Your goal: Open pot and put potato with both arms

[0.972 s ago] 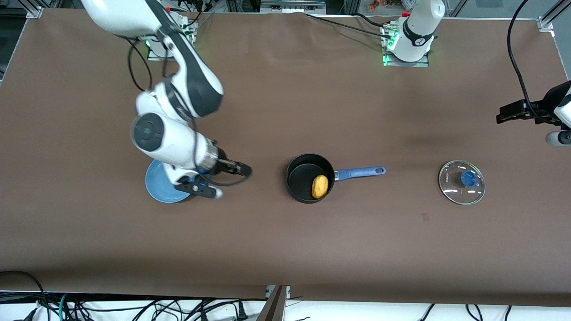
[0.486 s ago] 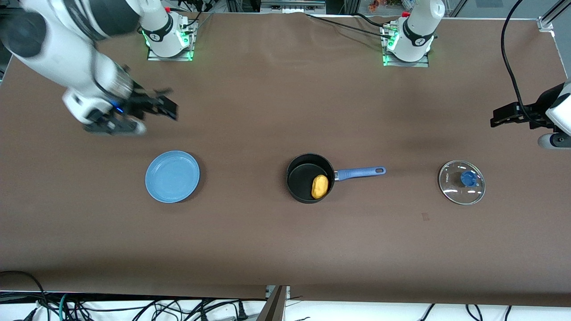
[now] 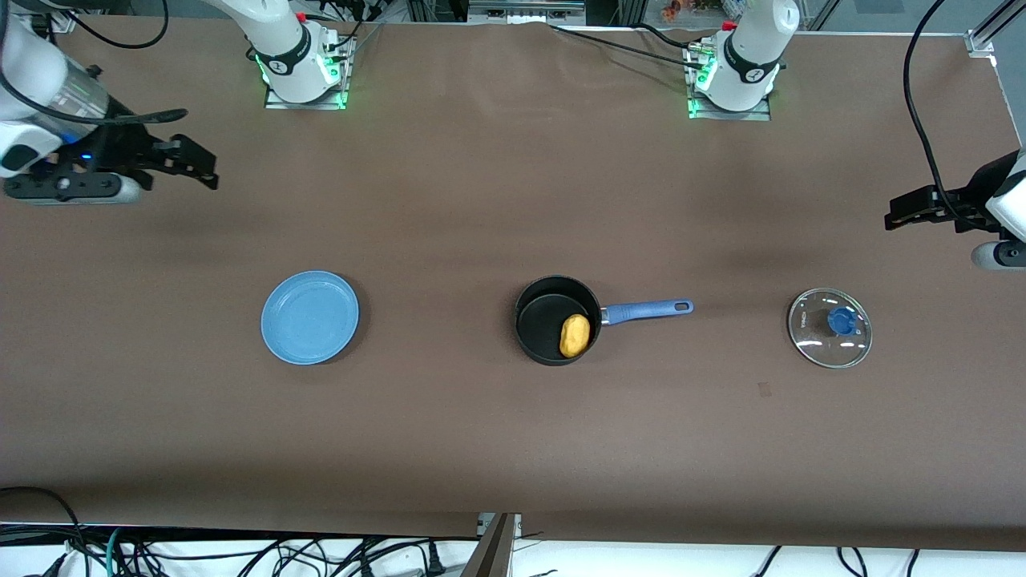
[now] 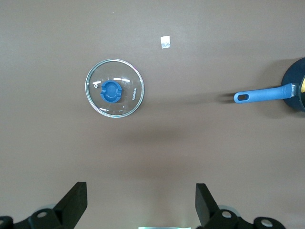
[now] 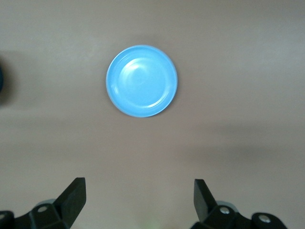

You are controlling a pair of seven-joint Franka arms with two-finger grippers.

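Note:
The black pot (image 3: 545, 330) with a blue handle (image 3: 648, 310) stands open in the middle of the table, and the yellow-orange potato (image 3: 575, 335) lies inside it. Its glass lid (image 3: 830, 328) with a blue knob lies flat on the table toward the left arm's end; it also shows in the left wrist view (image 4: 114, 88). My left gripper (image 3: 902, 210) is open and empty, raised over the table's edge at its own end. My right gripper (image 3: 196, 167) is open and empty, raised over the table at its own end.
A light-blue plate (image 3: 309, 317) lies empty toward the right arm's end, also in the right wrist view (image 5: 141, 80). The pot's handle (image 4: 261, 94) shows in the left wrist view. A small pale tag (image 4: 165, 42) lies on the brown cloth near the lid.
My right arm has lifted away from over the plate and swung out to its own end of the table. The left gripper has barely moved. Pot, potato and lid are unmoved.

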